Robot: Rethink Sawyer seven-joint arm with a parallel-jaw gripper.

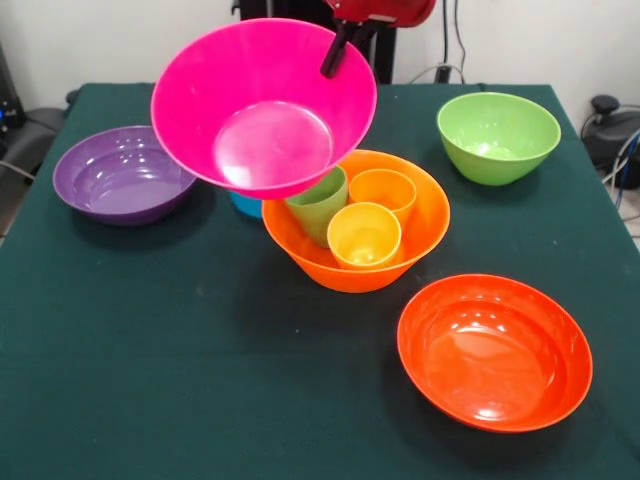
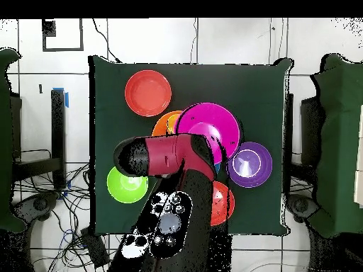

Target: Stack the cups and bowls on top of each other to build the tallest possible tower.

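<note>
Pink and glossy, the large plastic bowl (image 1: 264,105) hangs tilted above the green-clothed counter (image 1: 180,350), its inside turned toward the front camera, with the robot's gripper (image 1: 334,62) clamped on its far rim. Only one dark finger (image 1: 336,52) shows against the inside wall; the rest of the gripper is cut off by the top edge of the front view, and the red and black arm (image 2: 170,156) covers it from overhead.

Just below the pink bowl sits the large light orange plastic bowl (image 1: 425,225), holding three small tumblers close together: a green cup (image 1: 318,205) standing upright, an orange cup (image 1: 382,190) upright behind, and a yellow cup (image 1: 364,236) upright in front. The pink bowl's lower rim overlaps the light orange bowl's edge in the front view; whether they touch cannot be told.

Beside the light orange bowl, a small blue bowl (image 1: 245,206) is mostly hidden under the pink one. A purple plastic bowl (image 1: 122,174), a lime green plastic bowl (image 1: 497,136) and a red-orange plastic bowl (image 1: 494,350) stand empty, well apart from it. A second red-orange bowl (image 2: 222,202) shows only overhead, half covered by the arm.
</note>
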